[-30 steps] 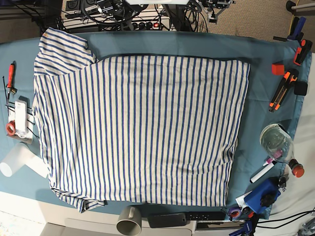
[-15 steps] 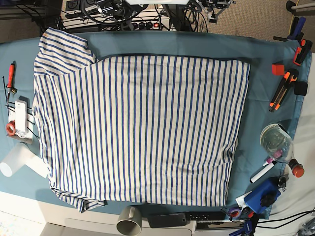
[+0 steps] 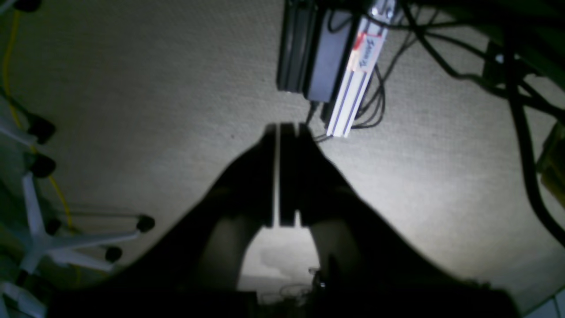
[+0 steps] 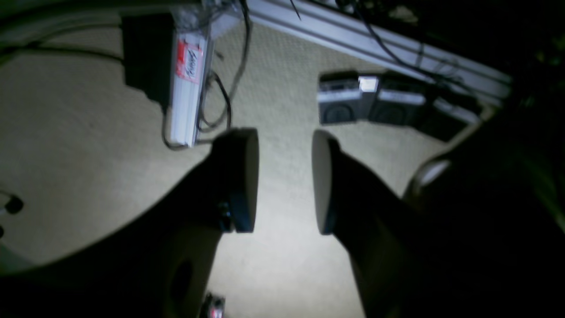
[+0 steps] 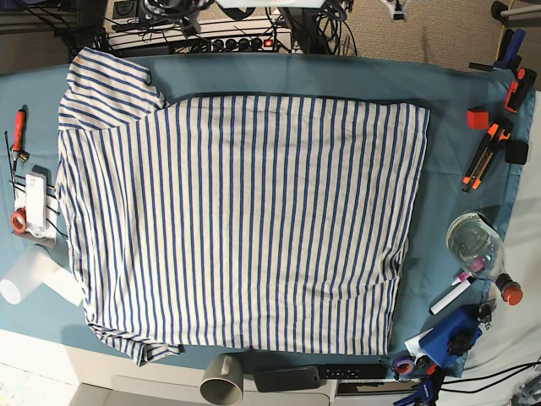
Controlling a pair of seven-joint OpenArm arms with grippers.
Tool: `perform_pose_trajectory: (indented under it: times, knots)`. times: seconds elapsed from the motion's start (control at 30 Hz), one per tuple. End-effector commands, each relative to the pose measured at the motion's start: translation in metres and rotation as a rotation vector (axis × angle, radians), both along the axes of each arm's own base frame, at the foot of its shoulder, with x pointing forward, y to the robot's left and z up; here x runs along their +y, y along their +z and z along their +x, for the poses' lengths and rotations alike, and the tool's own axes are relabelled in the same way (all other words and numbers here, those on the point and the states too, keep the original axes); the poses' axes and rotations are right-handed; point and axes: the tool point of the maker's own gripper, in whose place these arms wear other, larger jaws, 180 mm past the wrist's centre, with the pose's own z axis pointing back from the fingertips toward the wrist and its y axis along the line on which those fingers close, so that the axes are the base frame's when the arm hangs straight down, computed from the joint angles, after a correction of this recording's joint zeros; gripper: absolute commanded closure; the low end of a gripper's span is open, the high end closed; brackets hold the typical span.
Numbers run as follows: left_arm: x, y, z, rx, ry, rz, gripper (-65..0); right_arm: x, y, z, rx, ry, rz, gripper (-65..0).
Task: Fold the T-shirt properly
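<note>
The T-shirt (image 5: 241, 224), white with thin blue stripes, lies spread flat over the teal table cloth (image 5: 448, 101) in the base view. One sleeve (image 5: 106, 85) reaches to the far left corner. Neither gripper is over the shirt in that view. In the left wrist view my left gripper (image 3: 279, 129) is shut with nothing in it, its fingers (image 3: 265, 176) pressed together above the carpet floor. In the right wrist view my right gripper (image 4: 284, 134) stands open and empty, its pads (image 4: 242, 176) well apart, also above the floor.
Left of the shirt lie an orange screwdriver (image 5: 18, 127) and a white roll (image 5: 25, 279). A grey cup (image 5: 222, 378) and a black remote (image 5: 287, 378) sit at the front edge. On the right are orange clamps (image 5: 488, 152), a glass bottle (image 5: 478, 245) and a marker (image 5: 450, 294).
The arm parts seen at the top edge of the base view have drawn back further out of the picture. The shirt has not moved.
</note>
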Motion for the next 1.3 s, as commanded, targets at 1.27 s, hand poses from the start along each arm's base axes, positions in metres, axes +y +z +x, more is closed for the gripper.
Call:
perform_pose_trajectory:
  times: [1.27]
  knots:
    - [-0.019,0.199,0.05,-0.452,-0.134,-0.038,0.0,0.017,0.24,0.083,-0.478,0.037,0.015,-21.1]
